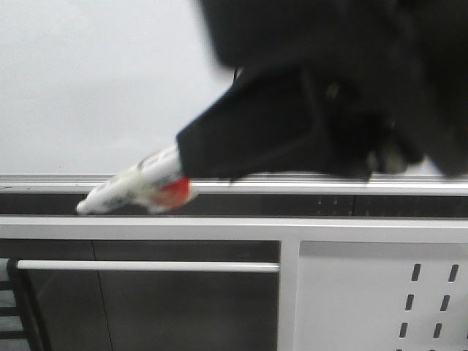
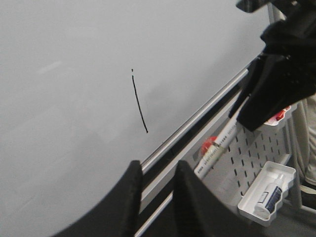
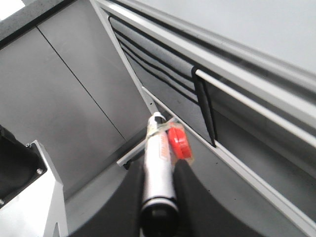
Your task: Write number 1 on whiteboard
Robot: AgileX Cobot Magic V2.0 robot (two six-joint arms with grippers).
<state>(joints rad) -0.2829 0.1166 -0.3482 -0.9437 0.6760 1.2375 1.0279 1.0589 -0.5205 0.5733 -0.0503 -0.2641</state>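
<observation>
1. The right gripper (image 3: 159,185) was closed on the marker pen (image 3: 159,163), fingers pressed against both sides of its barrel; all three views showed this grip.
2. The front view showed the marker pen (image 1: 139,189) projecting from the gripper, tip beside the silver rail (image 1: 88,180) under the whiteboard (image 1: 88,80).
3. Only the left wrist view showed the number 1 (image 2: 139,101) on the whiteboard (image 2: 64,123), well apart from the pen tip.
4. The left gripper (image 2: 154,190) held nothing, fingers narrowly apart, the number 1 just beyond its fingertips.
</observation>
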